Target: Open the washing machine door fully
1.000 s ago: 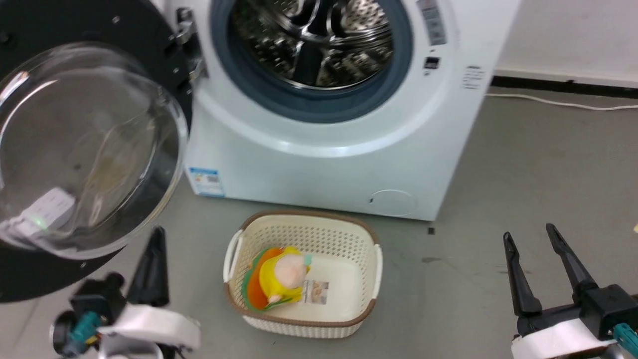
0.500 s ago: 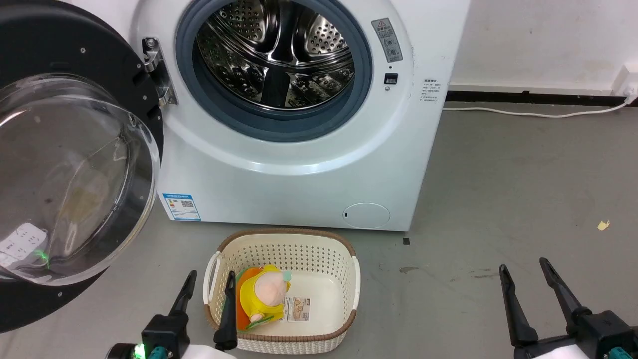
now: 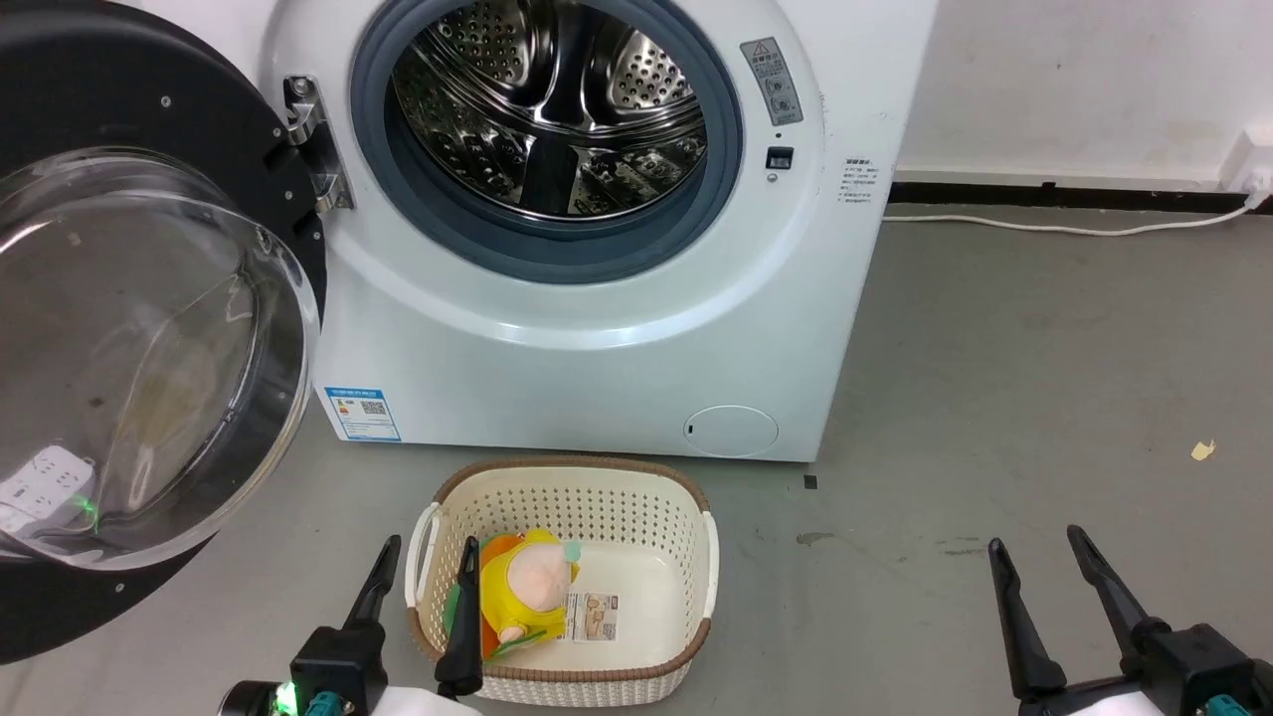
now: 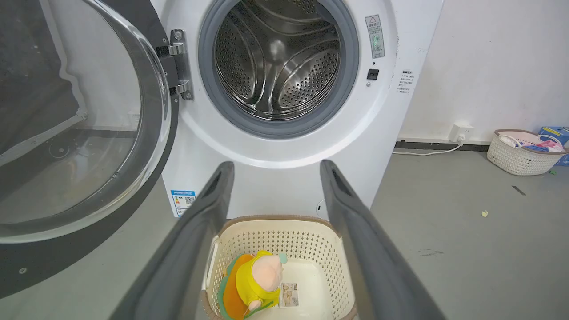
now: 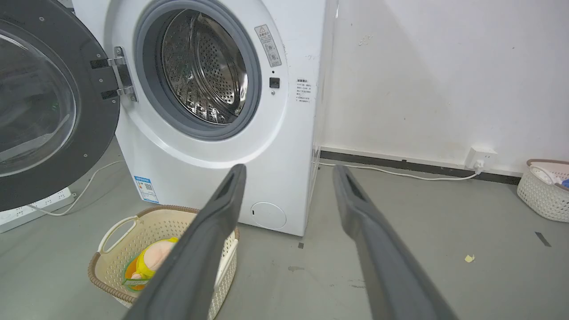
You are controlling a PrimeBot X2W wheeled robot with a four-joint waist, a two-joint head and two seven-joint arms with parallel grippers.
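The white washing machine (image 3: 597,368) stands ahead with its steel drum exposed. Its glossy black door (image 3: 149,119) with the bulging glass bowl hangs swung wide to the left on a metal hinge (image 3: 308,139); the door (image 4: 84,133) and the door (image 5: 49,115) also appear in both wrist views. My left gripper (image 3: 430,545) is open low at the left, its fingers over the basket's left edge, holding nothing. My right gripper (image 3: 1034,542) is open at the lower right above bare floor, far from the door.
A cream perforated basket (image 3: 686,517) with a yellow plush toy (image 3: 527,587) sits on the floor before the machine. A white cable (image 3: 1054,227) runs along the wall. A power strip (image 5: 26,209) lies under the door. Another basket (image 4: 520,153) stands far right.
A second ago the head camera shifted and the left gripper swung from beside the door to the basket's edge. Over the last half second both grippers sank slightly; the door stays put.
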